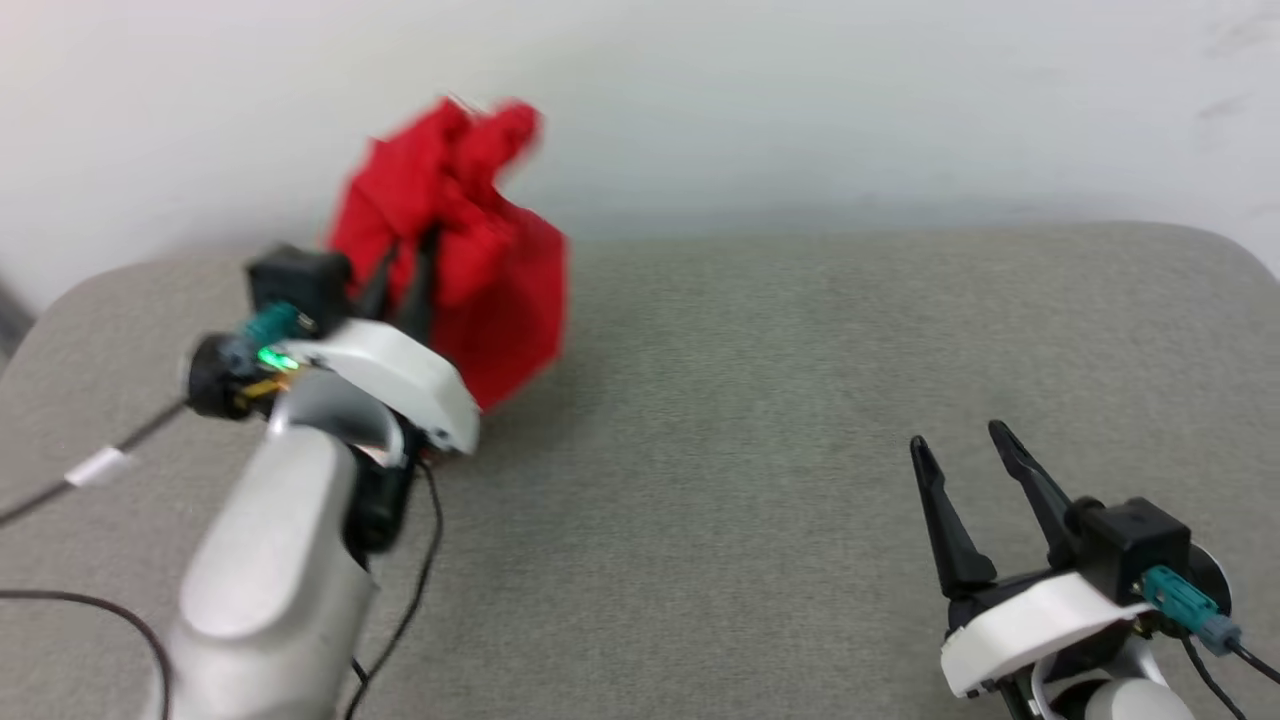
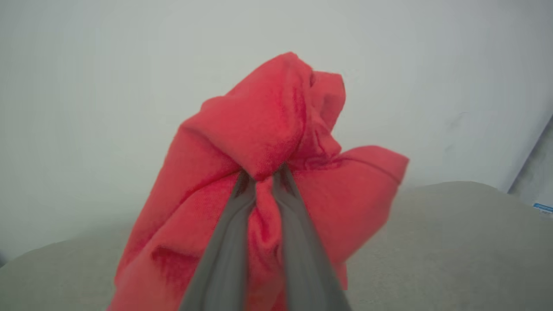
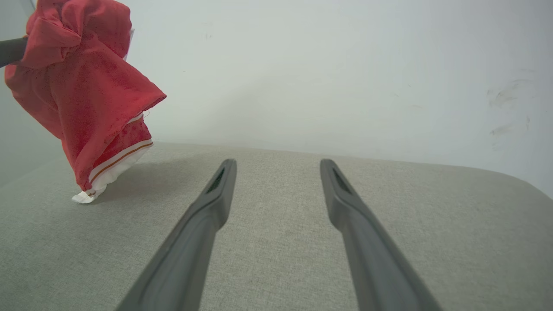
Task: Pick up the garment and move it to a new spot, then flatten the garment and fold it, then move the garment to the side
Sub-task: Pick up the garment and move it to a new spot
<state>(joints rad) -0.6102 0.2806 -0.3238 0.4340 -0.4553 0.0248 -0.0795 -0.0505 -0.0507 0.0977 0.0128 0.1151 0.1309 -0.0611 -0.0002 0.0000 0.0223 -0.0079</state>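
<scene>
The left gripper [image 2: 261, 175] is up at the far left of the grey cushion [image 1: 750, 400], its 2 fingers pressed together on a fold of the shirt [image 2: 259, 129]. The red cloth hangs bunched from that pinch, in front of the pale wall [image 1: 800, 100]. From the right wrist view, the shirt's white hem with its striped trim [image 3: 108, 166] droops lowest, and 1 corner touches the cushion. Over at the near right, well apart from the shirt, the right gripper [image 1: 958, 437] is held up above the cushion, fingers spread wide with nothing between them.
</scene>
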